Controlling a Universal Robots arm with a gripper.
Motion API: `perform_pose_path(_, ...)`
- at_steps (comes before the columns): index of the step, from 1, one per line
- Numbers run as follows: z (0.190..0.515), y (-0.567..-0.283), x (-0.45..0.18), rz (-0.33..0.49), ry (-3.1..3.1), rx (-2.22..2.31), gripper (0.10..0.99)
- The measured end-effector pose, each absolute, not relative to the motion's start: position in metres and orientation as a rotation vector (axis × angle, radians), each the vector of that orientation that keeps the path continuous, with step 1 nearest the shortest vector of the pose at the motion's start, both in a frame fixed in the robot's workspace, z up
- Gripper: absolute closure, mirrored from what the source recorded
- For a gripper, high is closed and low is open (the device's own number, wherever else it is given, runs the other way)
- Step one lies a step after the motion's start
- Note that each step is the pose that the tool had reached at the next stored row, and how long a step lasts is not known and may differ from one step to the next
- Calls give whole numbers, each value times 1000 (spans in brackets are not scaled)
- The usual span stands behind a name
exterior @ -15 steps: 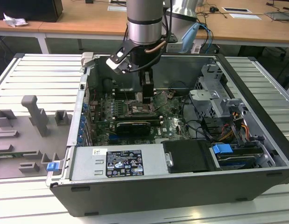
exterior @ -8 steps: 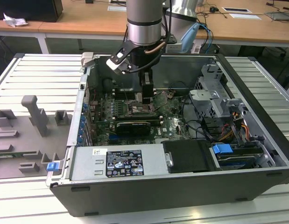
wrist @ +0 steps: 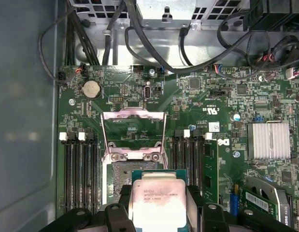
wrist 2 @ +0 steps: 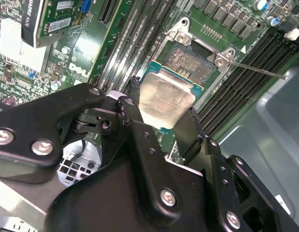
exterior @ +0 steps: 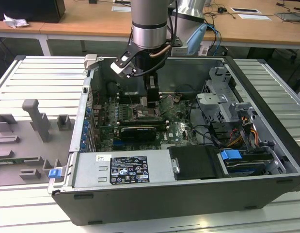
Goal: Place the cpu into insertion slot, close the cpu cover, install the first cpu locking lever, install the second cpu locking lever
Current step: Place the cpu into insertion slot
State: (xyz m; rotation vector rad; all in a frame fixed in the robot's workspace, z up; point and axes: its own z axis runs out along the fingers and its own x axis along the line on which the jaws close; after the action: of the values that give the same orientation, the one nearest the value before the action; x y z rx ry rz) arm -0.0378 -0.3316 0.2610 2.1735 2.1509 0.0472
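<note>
In the exterior view, the gripper (exterior: 150,103) reaches down into the open computer case (exterior: 266,145), over the motherboard (exterior: 181,128). In the second wrist view, its fingers (wrist 2: 135,108) pinch the cpu (wrist 2: 166,99) by two opposite edges, tilted just above the open socket (wrist 2: 190,63). That is a sound hold, since the chip is probably light, stiff and delicate underneath. The first wrist view adds the cpu cover (wrist: 134,115), swung up behind the socket and clear of the chip.

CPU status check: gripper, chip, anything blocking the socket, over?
Arm's gripper shut on the cpu; held over the open socket, not seated. The cpu cover stands open; nothing across the socket.
</note>
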Motion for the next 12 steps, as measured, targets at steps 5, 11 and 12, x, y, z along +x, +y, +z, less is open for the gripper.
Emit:
perform_pose_path(5,259,-332,-38,47,2152,2174,557)
perform_pose_path(11,256,-332,-38,46,2152,2174,557)
perform_pose_path(12,256,-332,-38,46,2152,2174,557)
